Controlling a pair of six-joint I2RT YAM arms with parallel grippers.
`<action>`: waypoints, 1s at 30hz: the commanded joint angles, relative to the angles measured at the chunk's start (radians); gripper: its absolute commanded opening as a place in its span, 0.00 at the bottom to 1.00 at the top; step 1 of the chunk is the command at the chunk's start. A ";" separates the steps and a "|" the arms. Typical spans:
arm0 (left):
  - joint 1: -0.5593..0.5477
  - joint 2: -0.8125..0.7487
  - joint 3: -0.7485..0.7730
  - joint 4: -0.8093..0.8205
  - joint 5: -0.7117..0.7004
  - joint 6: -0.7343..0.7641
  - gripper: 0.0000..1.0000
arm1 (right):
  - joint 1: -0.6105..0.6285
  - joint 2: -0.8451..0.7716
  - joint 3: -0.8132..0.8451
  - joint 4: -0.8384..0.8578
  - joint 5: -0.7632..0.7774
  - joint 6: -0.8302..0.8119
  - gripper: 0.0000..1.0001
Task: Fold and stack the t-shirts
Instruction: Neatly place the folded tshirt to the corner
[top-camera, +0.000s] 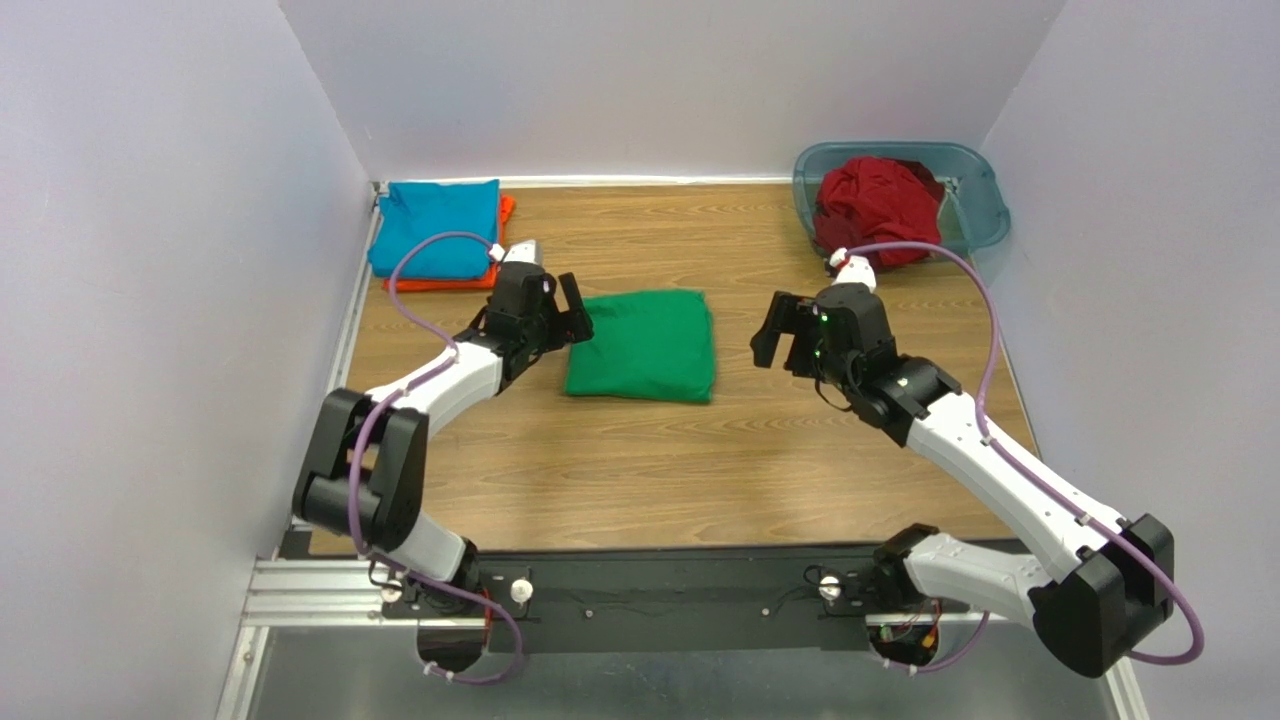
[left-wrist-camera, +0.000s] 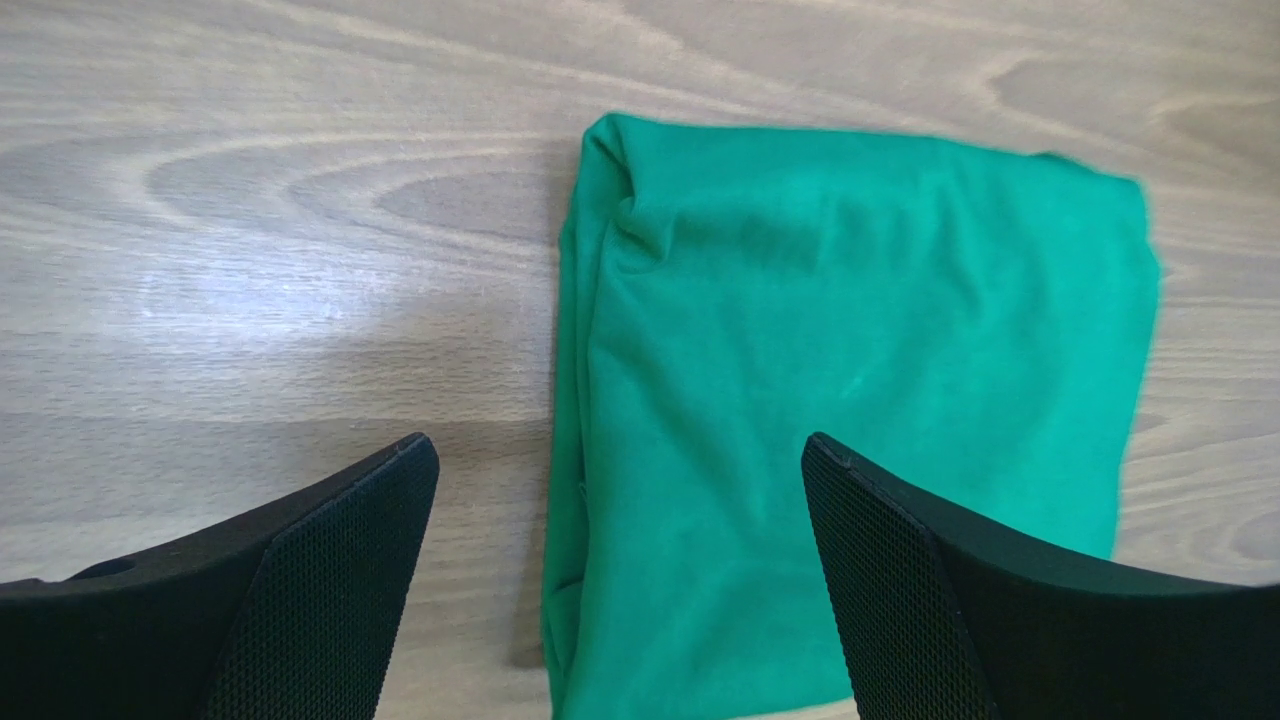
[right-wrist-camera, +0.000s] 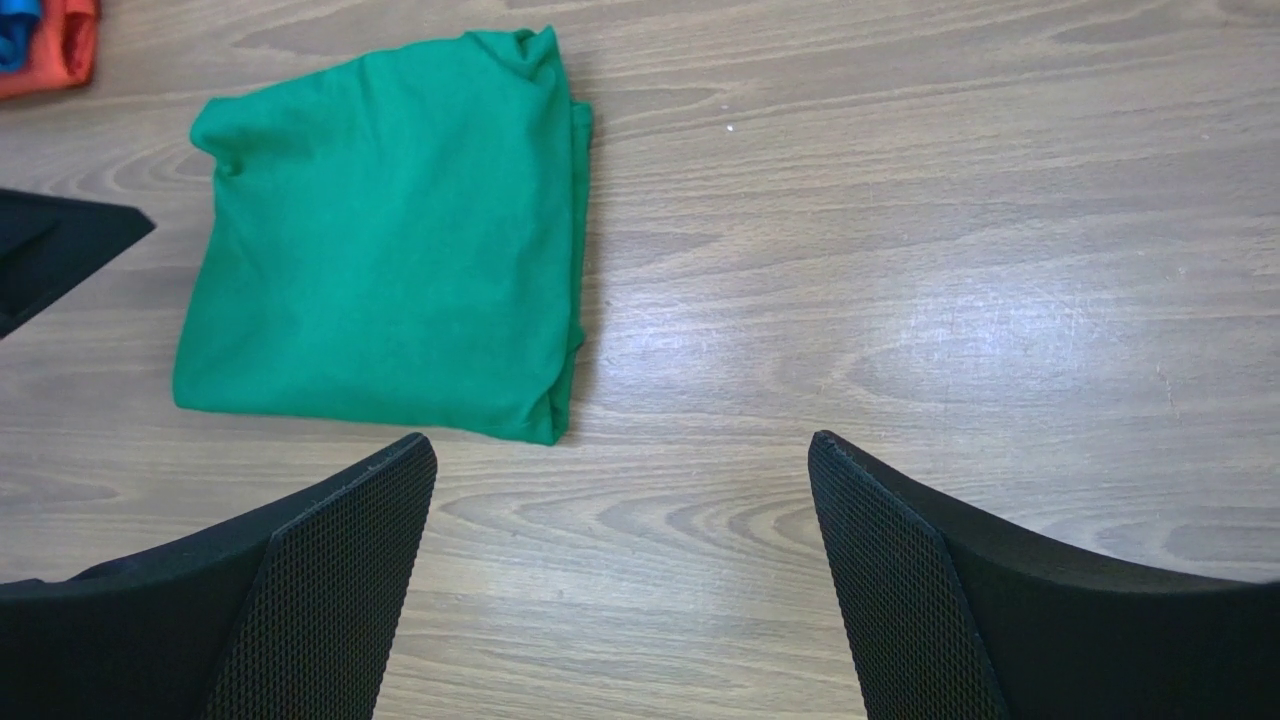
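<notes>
We list the green t-shirt (top-camera: 640, 345) folded on the table (top-camera: 676, 465), left gripper (top-camera: 568, 312) and right gripper (top-camera: 774, 330) wide and empty flanking it; next, we judge: carry it onto the teal-blue t-shirt (top-camera: 436, 225).

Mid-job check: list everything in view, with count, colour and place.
table: 1, wood grain, under everything
tub: 1, translucent blue-grey, far right corner
dark red t-shirt: 1, dark red, crumpled in the tub
orange t-shirt: 1, orange, far left corner, bottom of a stack, only its edges showing
teal-blue t-shirt: 1, teal-blue, folded, on top of the orange t-shirt
green t-shirt: 1, bright green, folded, middle of the table
left gripper: 1, black, open, at the green t-shirt's left edge
right gripper: 1, black, open, over bare table right of the green t-shirt
</notes>
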 joint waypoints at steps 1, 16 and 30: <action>0.003 0.076 0.054 0.001 0.032 0.038 0.98 | -0.005 0.024 0.019 -0.027 0.004 -0.039 1.00; -0.006 0.279 0.118 -0.045 0.077 0.075 0.81 | -0.005 0.050 0.018 -0.028 -0.001 -0.070 1.00; -0.126 0.412 0.292 -0.272 -0.118 0.012 0.55 | -0.007 0.044 0.002 -0.028 0.031 -0.058 1.00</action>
